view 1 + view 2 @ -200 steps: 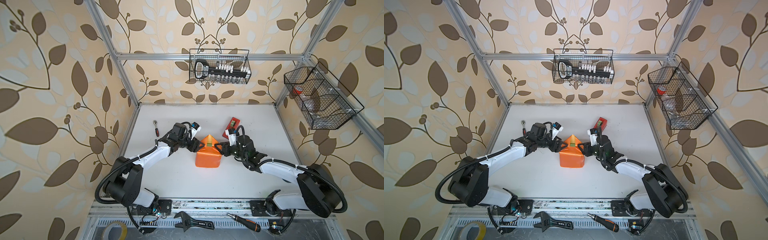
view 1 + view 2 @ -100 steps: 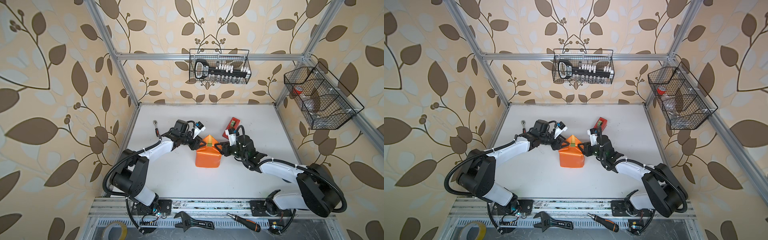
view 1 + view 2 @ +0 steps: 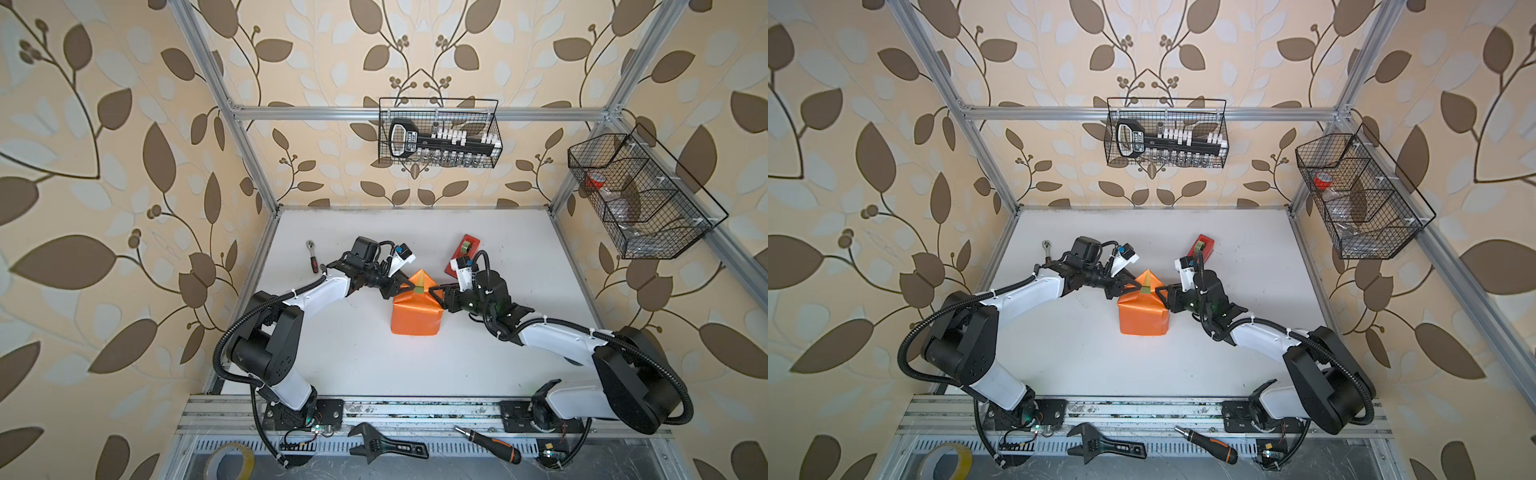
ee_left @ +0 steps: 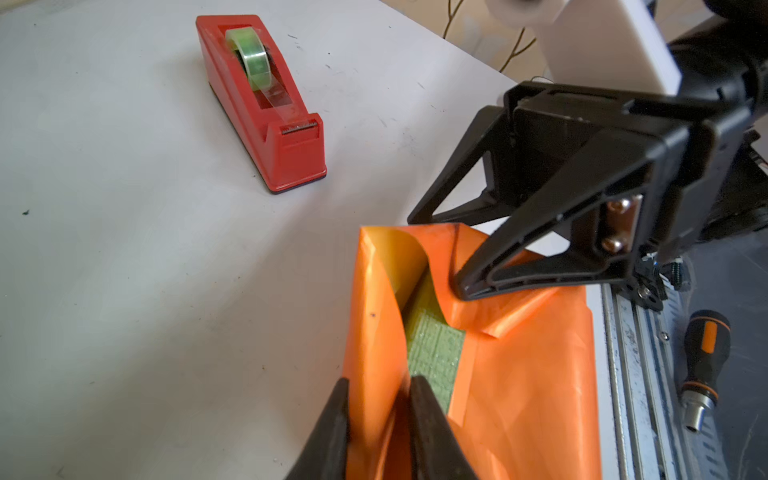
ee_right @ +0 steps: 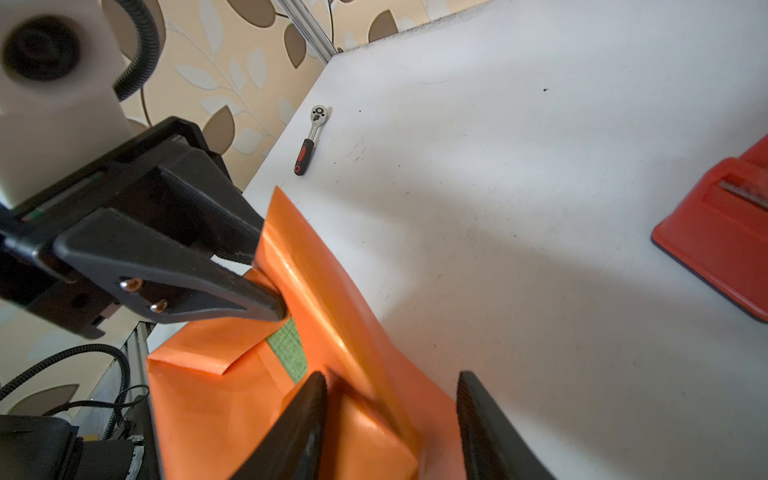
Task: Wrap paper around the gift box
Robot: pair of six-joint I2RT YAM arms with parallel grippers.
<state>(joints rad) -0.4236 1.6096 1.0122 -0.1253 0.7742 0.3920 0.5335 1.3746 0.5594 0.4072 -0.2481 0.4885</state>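
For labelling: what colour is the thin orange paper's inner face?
Yellow inside the paper, clearest in left wrist view.

Beige wallpaper with brown leaf print on all walls; aluminium frame at corners; white scuffed bench; two black wire baskets hung up; soft even light

lab cell: aluminium frame, tool basket

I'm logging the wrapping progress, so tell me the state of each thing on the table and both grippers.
box: mostly wrapped, green strip showing.
paper: folded around box, one flap raised.
left gripper: pinching raised flap.
right gripper: open, fingertip on paper.
tape dispenser: upright, loaded.
ratchet: lying flat.
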